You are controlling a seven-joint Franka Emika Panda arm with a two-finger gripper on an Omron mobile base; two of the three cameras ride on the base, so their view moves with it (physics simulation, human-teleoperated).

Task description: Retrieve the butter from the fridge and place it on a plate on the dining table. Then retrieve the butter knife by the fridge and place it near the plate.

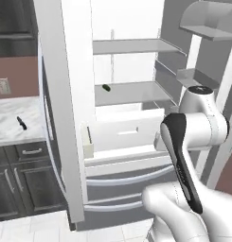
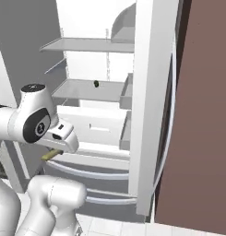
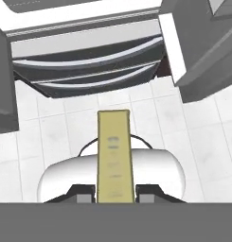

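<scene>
Here the fingers (image 3: 116,194) are closed narrow on the butter (image 3: 113,156), a pale yellow stick clamped at its near end and pointing away from the hand over the white tiled floor (image 3: 56,132). In the right base view one end of the stick pokes out under the hand, low in front of the fridge (image 2: 153,92).

Beyond it the fridge stands with both doors swung wide; its two bottom drawers are shut. On the middle shelf (image 1: 131,90) a small dark green item (image 1: 106,88) lies alone. Farther left, on the marble worktop (image 1: 13,118) beside the fridge, the butter knife (image 1: 22,123) lies untouched.

The step in hand, as I judge it, is carrying the butter off. Next the base would have to turn away from the fridge and find the plate, with the grip kept firm meanwhile.
</scene>
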